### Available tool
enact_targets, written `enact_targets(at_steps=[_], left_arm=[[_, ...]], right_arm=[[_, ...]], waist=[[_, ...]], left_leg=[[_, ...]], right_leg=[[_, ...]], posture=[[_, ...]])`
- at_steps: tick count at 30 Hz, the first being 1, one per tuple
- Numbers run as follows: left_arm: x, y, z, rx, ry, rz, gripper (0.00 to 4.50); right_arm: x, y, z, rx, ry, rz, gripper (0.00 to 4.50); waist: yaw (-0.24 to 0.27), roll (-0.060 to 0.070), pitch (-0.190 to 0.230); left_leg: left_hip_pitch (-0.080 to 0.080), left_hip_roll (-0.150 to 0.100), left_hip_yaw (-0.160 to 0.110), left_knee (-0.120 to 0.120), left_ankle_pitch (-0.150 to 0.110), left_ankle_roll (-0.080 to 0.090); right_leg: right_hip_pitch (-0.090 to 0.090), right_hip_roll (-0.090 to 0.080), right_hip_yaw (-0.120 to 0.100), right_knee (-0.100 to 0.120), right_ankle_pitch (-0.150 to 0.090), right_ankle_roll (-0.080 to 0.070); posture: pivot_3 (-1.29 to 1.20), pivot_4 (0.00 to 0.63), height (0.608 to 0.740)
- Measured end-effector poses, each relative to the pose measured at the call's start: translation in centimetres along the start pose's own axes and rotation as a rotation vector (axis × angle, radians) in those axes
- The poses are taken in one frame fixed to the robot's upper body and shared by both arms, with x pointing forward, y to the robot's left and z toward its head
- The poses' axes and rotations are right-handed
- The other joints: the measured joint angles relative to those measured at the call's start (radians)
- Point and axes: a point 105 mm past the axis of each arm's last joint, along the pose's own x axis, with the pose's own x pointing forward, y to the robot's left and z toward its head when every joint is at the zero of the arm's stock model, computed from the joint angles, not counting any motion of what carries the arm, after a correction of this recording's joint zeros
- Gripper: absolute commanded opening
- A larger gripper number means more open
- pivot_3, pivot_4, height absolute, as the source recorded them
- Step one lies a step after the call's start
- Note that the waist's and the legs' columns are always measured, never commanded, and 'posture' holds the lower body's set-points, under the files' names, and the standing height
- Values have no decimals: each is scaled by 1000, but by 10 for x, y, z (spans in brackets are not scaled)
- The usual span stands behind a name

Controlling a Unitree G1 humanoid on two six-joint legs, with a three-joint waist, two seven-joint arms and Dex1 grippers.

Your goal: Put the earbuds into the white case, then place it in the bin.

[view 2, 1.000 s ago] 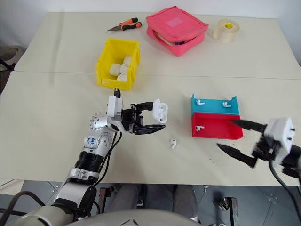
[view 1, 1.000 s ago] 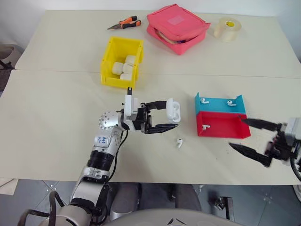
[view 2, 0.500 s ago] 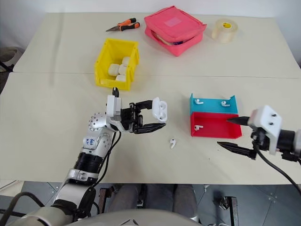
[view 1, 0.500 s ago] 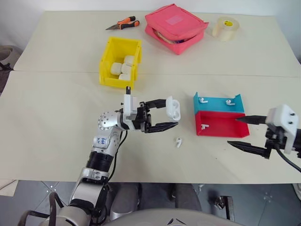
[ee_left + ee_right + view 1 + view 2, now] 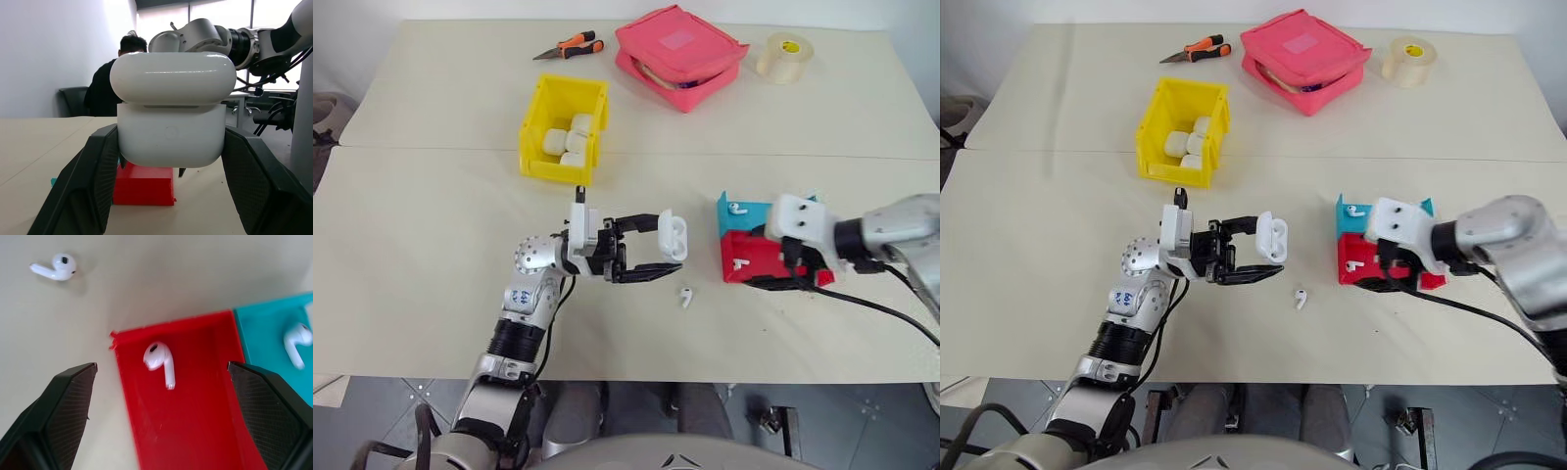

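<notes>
My left gripper [image 5: 668, 243] is shut on the white case [image 5: 674, 238] and holds it above the table's middle; in the left wrist view the case [image 5: 171, 107] sits between both fingers [image 5: 98, 181]. My right gripper [image 5: 161, 365] hangs open over the red tray [image 5: 773, 257], pointing down at an earbud [image 5: 159, 360] lying inside it. A second earbud [image 5: 686, 296] lies on the bare table between the two grippers. A third earbud [image 5: 736, 207] rests in the blue tray [image 5: 749, 215]. The yellow bin [image 5: 554, 168] stands farther back on the left.
Several white cases lie inside the bin. At the far edge are orange-handled pliers [image 5: 570, 47], a pink pouch [image 5: 680, 56] and a tape roll [image 5: 787, 57]. A person [image 5: 110, 83] sits in the background of the left wrist view.
My right arm has swung in from the table's right edge, tipped downward and come over the red tray, still open. The left gripper and the case have stayed put.
</notes>
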Motion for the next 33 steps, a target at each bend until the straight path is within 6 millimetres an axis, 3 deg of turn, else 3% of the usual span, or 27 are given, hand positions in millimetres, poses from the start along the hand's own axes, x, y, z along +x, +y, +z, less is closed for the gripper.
enact_targets(at_steps=[9,12,17,33], left_arm=[[1,0,0,-2,-3,3,2771],[3,-1,-1,-6,-4,-4,2771],[3,-2,-2,-9,-3,0,2771],[5,-3,1,2,-9,7,2771]], right_arm=[[12,-4,-9,-48,76,26,4449],[12,-8,-8,-65,79,19,3814],[13,-9,-5,-90,83,24,2066],[19,-11,3,-203,123,43,2066]], waist=[[-3,0,0],[-3,0,0],[-1,0,0],[-2,0,0]], left_leg=[[-1,0,0,0,0,0],[-1,0,1,0,0,0],[-1,0,0,0,0,0],[-1,0,0,0,0,0]], right_leg=[[0,0,0,0,0,0],[0,0,0,0,0,0],[0,0,0,0,0,0],[-1,0,0,0,0,0]], posture=[[0,150,740],[0,150,740],[0,150,740],[0,150,740]])
